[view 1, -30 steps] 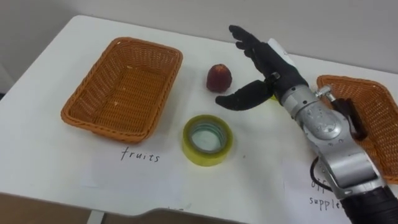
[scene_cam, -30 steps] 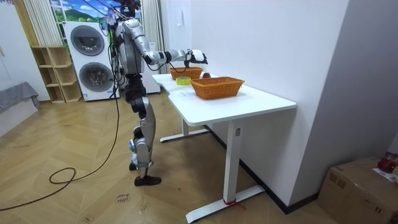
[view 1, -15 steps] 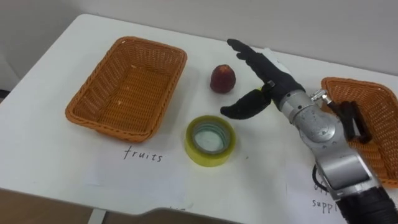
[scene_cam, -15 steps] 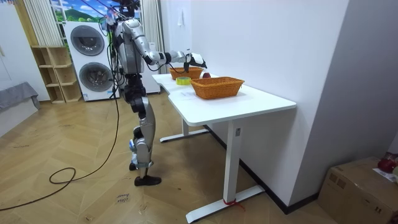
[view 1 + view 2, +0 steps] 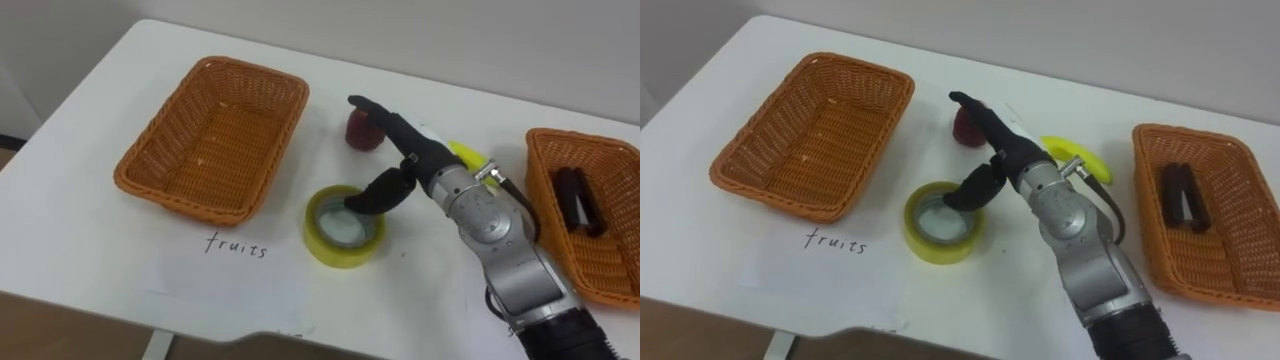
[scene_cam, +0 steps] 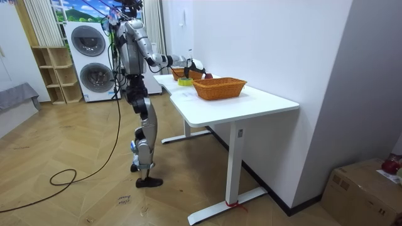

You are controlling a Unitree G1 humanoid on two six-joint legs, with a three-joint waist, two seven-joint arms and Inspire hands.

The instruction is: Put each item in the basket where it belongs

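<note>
My right hand reaches in from the right, open, fingers stretched past the yellow tape roll. Its thumb dips at the roll's inner rim. A red fruit sits just behind the fingertips, partly covered. A yellow-green fruit peeks out behind the wrist. The left wicker basket is empty. The right wicker basket holds a dark office item. In the room view I stand at the white table's end with the right hand over it.
Paper labels lie on the white table, one in front of the left basket. The table's front edge is close below them. Washing machines and a shelf stand behind me in the room view.
My right hand has moved left and down from beside the red fruit to the tape roll, its thumb now at the roll's ring. The eye view has shifted slightly.
</note>
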